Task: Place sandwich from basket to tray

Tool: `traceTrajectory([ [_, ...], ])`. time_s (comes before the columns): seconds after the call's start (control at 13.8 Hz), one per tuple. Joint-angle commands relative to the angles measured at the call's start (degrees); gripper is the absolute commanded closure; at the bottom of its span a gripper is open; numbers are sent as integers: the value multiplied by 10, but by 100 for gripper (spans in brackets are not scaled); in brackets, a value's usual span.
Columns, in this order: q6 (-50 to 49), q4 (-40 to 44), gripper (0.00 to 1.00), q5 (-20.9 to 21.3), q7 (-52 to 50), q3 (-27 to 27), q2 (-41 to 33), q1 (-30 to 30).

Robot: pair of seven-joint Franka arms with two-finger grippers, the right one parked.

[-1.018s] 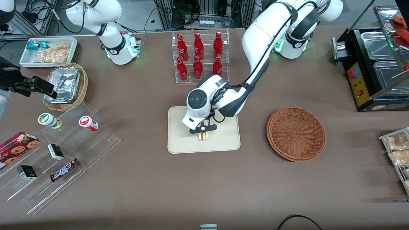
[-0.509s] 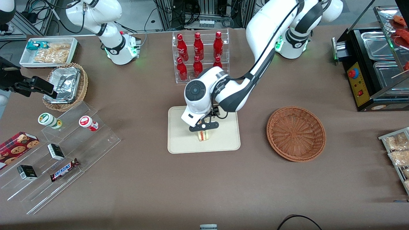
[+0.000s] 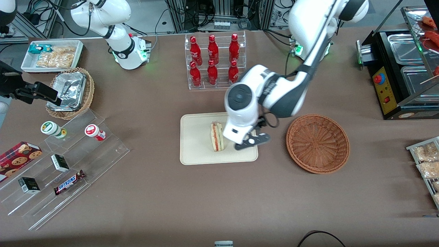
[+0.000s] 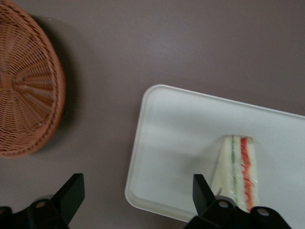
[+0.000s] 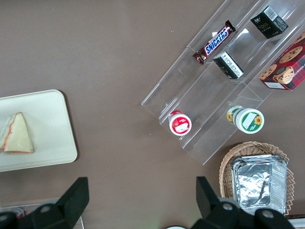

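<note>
**The brown desk and what sits on it**

Your desk is covered in plain brown cloth. Near its middle lies the tray, flat on the cloth, carrying the sandwich. Just beside it, toward the working arm's end, rests the basket, apart from the tray. The claw hangs over the tray's edge nearest the basket, fingers spread wide, touching nothing. Farther from the front camera you have a clear rack of red bottles. Toward the parked arm's end stand a stepped clear display, a tan wicker basket with foil containers and a white bin of snacks.
</note>
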Motion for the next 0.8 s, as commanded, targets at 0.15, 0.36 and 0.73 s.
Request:
traceTrajectory([
  [0.15,-3,-124,0,-27,115,-3,-107,78],
  [0.36,-15,-170,0,-52,220,-3,-156,136],
  [0.73,-83,-190,0,-52,327,-9,-215,216],
])
